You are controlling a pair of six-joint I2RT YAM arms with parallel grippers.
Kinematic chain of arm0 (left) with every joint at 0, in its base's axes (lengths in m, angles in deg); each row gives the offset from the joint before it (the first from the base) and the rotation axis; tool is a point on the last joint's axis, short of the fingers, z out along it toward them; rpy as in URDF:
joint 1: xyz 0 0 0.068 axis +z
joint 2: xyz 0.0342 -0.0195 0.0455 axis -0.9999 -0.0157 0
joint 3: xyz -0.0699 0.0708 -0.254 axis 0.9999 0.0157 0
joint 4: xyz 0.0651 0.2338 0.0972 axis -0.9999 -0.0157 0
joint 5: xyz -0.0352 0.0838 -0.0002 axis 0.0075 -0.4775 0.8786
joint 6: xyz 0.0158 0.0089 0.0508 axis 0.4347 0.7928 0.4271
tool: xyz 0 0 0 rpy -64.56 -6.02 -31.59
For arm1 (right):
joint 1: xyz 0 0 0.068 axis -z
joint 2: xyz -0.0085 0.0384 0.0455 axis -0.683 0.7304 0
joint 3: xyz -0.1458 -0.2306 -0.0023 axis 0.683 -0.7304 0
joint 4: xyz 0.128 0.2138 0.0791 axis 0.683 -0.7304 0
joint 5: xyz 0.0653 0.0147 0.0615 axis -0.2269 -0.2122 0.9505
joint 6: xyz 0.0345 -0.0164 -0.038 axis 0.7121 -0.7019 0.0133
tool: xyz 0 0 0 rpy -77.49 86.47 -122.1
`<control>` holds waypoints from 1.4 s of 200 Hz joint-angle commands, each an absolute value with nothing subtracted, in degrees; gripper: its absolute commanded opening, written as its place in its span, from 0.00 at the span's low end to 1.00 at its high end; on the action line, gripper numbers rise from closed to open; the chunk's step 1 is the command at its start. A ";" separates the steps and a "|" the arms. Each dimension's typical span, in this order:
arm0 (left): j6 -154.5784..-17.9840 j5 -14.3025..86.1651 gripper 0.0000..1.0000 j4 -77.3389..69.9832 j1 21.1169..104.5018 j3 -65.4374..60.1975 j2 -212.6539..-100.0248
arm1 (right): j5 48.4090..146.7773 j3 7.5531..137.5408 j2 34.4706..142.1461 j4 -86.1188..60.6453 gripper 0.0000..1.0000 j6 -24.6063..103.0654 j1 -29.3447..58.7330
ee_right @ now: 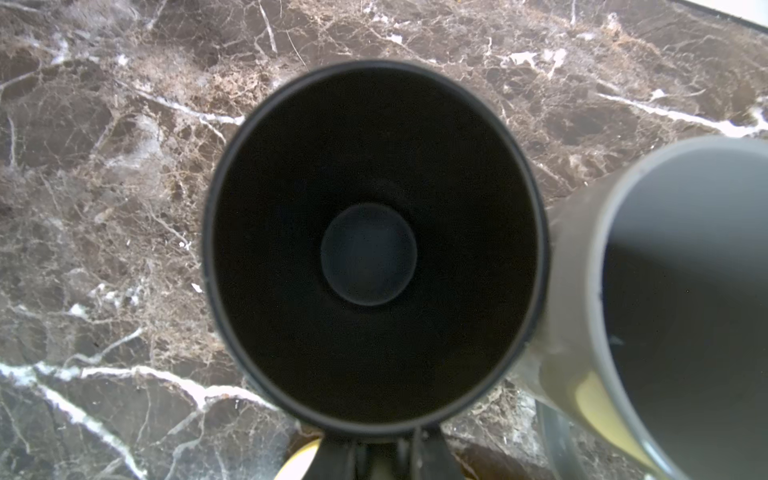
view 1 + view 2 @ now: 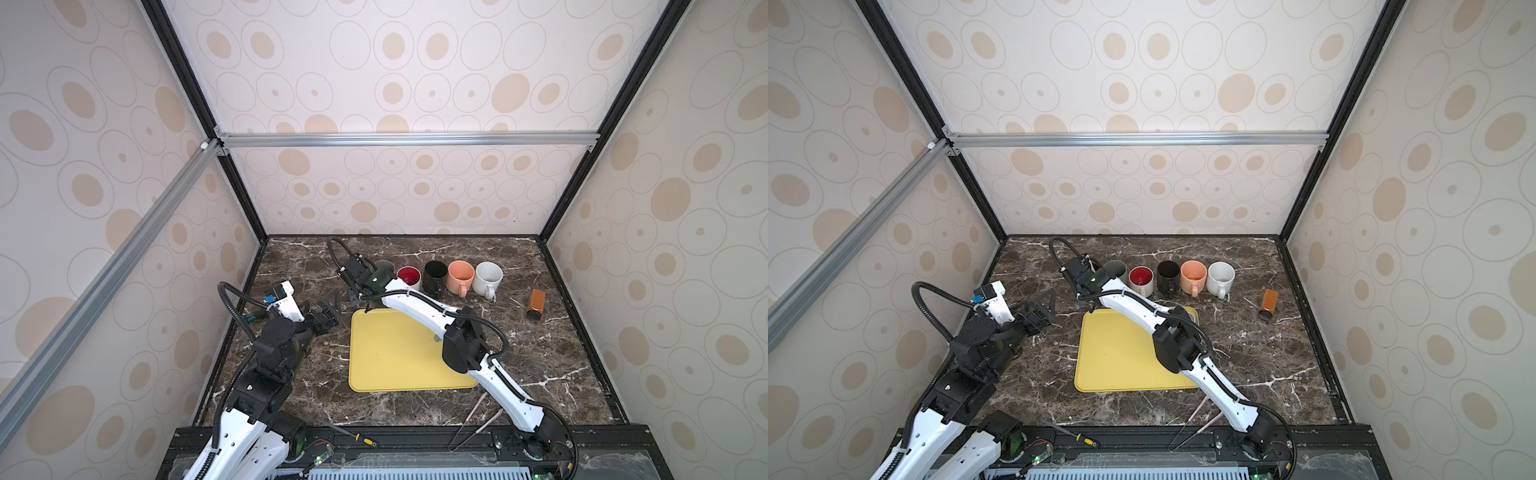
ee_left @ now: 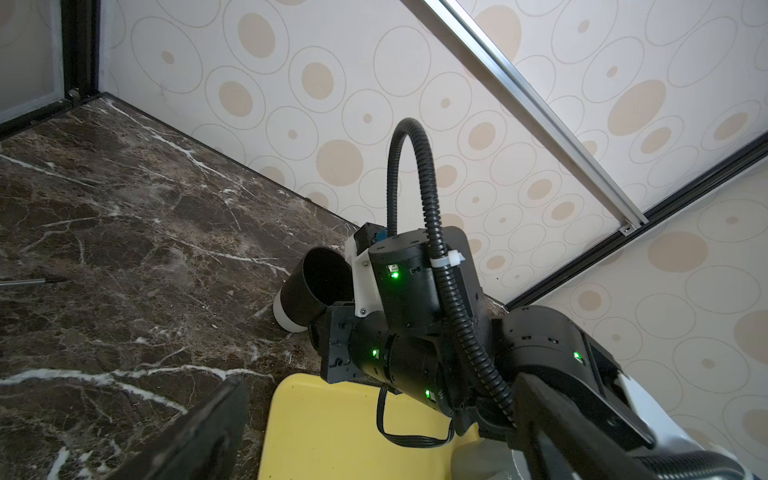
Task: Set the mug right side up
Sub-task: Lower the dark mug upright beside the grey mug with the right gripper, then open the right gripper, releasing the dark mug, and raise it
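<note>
right gripper [image 1: 384,451]: fingers near together beside upright tall black mug [image 1: 370,249], white-based; hold cannot be told
left gripper [image 2: 331,306]: fingers wide apart, empty

The mug [image 1: 370,249] was black inside and on its upper wall, and it had a white base [image 3: 286,318]. It stood upright with its open mouth up and was empty, on the dark marble table [image 1: 104,208], just beside a grey mug [image 1: 681,291].
</note>
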State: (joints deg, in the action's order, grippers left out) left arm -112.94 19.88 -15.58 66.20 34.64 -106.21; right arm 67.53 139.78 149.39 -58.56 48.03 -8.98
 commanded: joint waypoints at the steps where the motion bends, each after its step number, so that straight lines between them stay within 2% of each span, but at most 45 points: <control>1: -113.39 19.80 1.00 -14.01 66.62 34.31 -105.88 | 66.53 141.98 149.26 -57.62 0.26 47.99 -8.97; 54: -113.43 20.62 1.00 -13.26 66.67 34.49 -106.53 | 67.29 139.71 146.47 -56.41 0.42 48.03 -9.06; 145: -112.76 22.82 1.00 -11.83 66.75 34.66 -107.49 | 69.31 128.11 134.24 -51.21 0.44 48.25 -9.66; 199: -109.14 25.63 1.00 -12.20 66.73 34.20 -110.22 | 69.75 110.67 118.41 -42.53 0.44 46.12 -9.79; 246: -106.37 27.94 1.00 -12.39 66.71 33.58 -112.71 | 72.23 102.26 109.77 -40.66 0.43 43.75 -9.95; 280: -103.18 30.25 1.00 -15.51 66.68 30.47 -117.27 | 73.25 85.83 100.33 -28.82 0.42 40.27 -9.94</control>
State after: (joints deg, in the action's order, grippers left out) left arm -107.08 28.14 -13.55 66.27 34.27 -114.97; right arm 72.16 94.51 105.26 -36.31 43.92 -9.54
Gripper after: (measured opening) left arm 0.999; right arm 0.422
